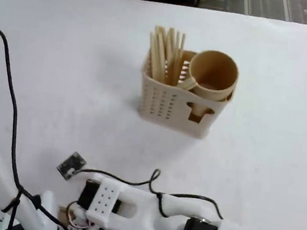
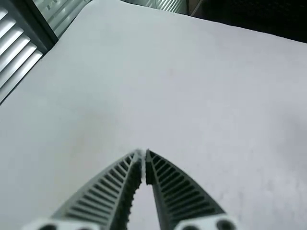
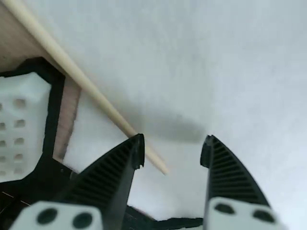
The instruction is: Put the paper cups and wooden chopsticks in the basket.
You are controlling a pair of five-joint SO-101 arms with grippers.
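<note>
1. White table (image 1: 65, 54) runs to a dark strip at the far edge.
2. Basket (image 1: 171, 103): cream, perforated, stands just right of the table's centre, toward the far side.
3. Chopsticks (image 1: 163, 54): a bundle stands upright in the left side of the basket, tips above the rim.
4. Paper cups (image 1: 215, 72): a nested tan stack in the right side of the basket, tilted, mouth up.
5. Loose chopstick (image 3: 86, 81) lies flat on the table by the right arm.
6. Right gripper (image 3: 172, 148): fingers spread wide and holding nothing; the loose chopstick's tip sits in the gap, just beside one finger.
7. Left gripper (image 2: 145, 154): fingers closed tip to tip with nothing between them, over bare table.
8. Small black board near the arms at the near edge is the right arm's wrist camera.
</note>
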